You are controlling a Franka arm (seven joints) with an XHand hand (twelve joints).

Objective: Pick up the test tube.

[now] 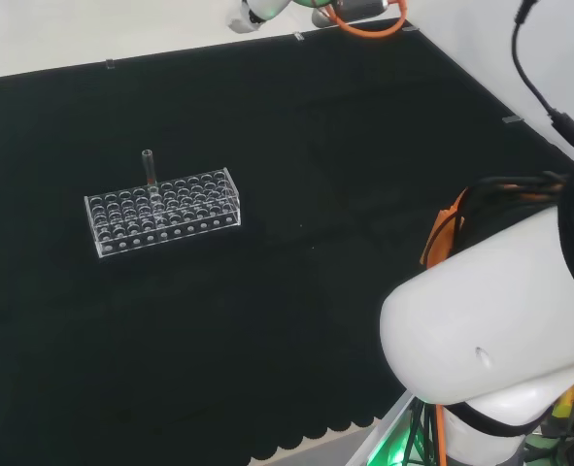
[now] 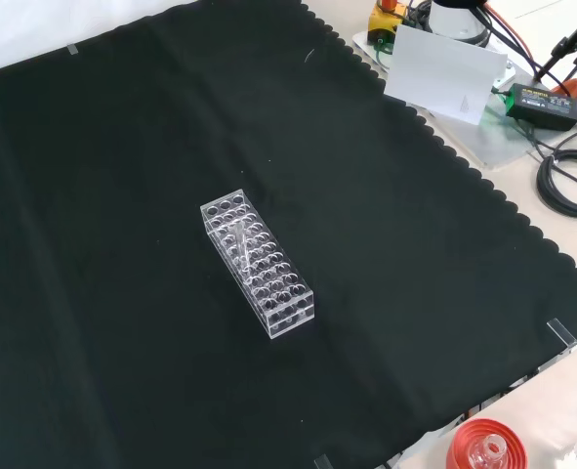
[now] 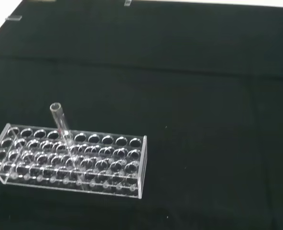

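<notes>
beside front view's cloth (image 2: 122, 195), red stand (image 2: 483, 445).

Even, diffuse light is cast from above; hardly any shadow is seen on the black cloth (image 1: 316, 116). Small glints are caught on the clear rack (image 3: 69, 160), rendered slightly soft in the wrist view.

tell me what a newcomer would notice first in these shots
Most likely the clear rack of many round holes, standing alone on the black cloth, left of centre in the head view. A single clear test tube stands in it, poking above its far edge. Next would be the arm's big white link at that view's lower right.
</notes>
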